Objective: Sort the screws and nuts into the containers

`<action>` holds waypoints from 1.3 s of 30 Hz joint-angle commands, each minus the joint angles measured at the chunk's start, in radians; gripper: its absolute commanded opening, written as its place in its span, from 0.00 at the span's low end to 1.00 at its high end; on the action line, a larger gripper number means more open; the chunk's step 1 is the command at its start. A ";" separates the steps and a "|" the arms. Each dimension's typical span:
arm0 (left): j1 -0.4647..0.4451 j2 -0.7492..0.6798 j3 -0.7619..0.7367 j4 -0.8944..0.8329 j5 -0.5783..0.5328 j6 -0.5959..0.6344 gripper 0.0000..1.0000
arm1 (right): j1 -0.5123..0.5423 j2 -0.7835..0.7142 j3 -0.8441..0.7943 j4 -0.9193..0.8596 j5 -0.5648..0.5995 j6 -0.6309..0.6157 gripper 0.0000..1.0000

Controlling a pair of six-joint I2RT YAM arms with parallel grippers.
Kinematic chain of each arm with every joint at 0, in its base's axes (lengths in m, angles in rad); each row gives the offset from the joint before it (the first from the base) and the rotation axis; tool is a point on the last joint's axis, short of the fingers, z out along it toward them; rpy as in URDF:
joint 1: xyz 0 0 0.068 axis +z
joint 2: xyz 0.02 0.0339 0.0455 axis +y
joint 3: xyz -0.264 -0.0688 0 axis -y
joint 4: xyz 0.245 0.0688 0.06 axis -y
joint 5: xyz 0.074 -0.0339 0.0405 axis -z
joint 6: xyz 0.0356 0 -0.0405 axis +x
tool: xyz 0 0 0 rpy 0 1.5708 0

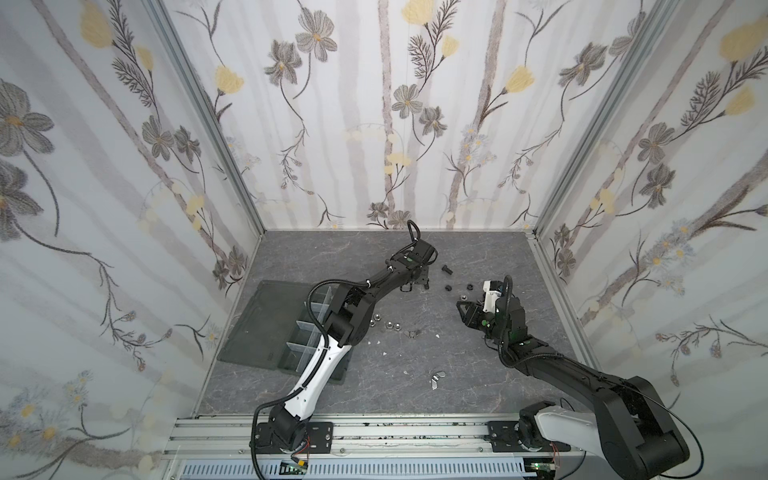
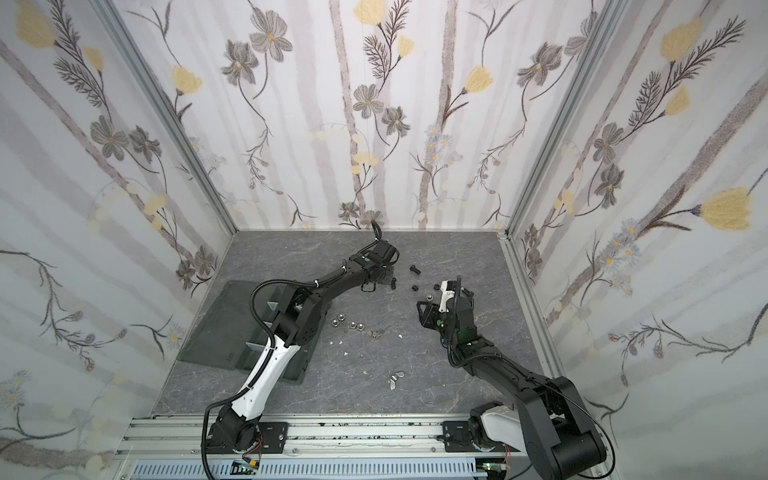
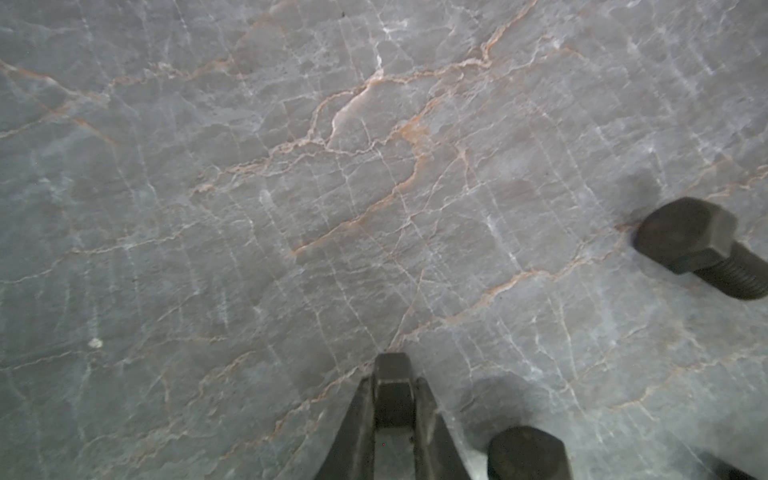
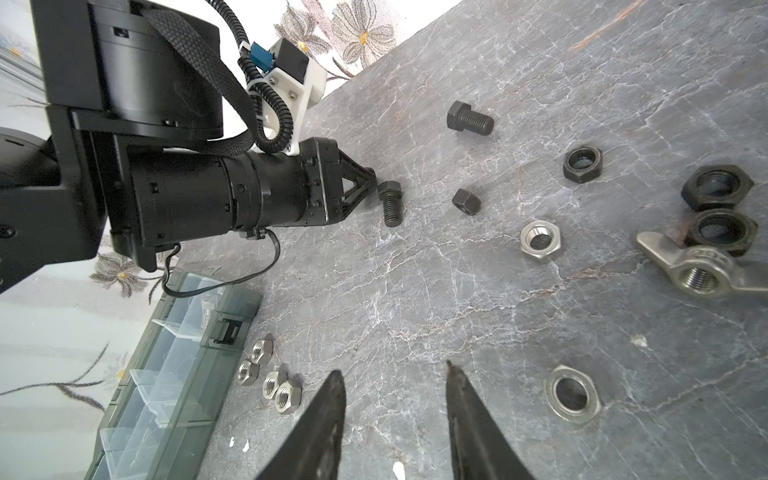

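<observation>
Matte black metal is what the left end effector (image 4: pixel 372 179) has hold of: we see its fingers (image 3: pixel 355 419) pressed together on the hex head of a black screw (image 4: pixel 390 204), the threaded shank pointing away from the tips, low at the grey marble tabletop (image 3: pixel 374 166); whether it rests there we cannot tell. A second black screw (image 4: pixel 469 118) lies loose nearby, apart from the grip, and a small black nut (image 4: pixel 466 201) sits just beyond the pinched one. The right end effector (image 4: pixel 394 370) hangs over the tabletop with its fingers spread and nothing between them. We find four silver nuts (image 4: pixel 270 376) clustered to one side of it, just beside the organiser tray (image 4: pixel 208 386), and a thin silver nut (image 4: pixel 573 395) off its other side. Further from it lie a silver hex nut (image 4: pixel 540 241), three black nuts (image 4: pixel 582 163) and a silver wing nut (image 4: pixel 702 270) resting against one of them. In both top views the tray sits under the left arm (image 1: pixel 332 320), well apart from the held screw.
</observation>
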 commanded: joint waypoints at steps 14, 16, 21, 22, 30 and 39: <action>-0.002 -0.136 -0.127 0.035 -0.012 0.007 0.16 | 0.003 0.001 0.002 0.031 0.002 0.006 0.41; 0.000 -0.177 -0.167 0.052 -0.014 0.007 0.16 | 0.003 -0.002 0.003 0.026 0.004 0.002 0.42; -0.001 -0.304 -0.311 0.104 -0.017 0.002 0.15 | 0.004 -0.005 0.010 0.012 0.005 -0.006 0.41; 0.000 -0.332 -0.342 0.116 -0.018 0.000 0.15 | 0.005 -0.003 0.011 0.011 0.005 -0.007 0.42; 0.003 -0.445 -0.504 0.155 -0.028 -0.004 0.23 | 0.014 0.018 0.019 0.009 0.008 -0.012 0.42; 0.003 -0.395 -0.490 0.169 0.019 -0.033 0.58 | 0.020 0.023 0.020 0.009 0.016 -0.018 0.45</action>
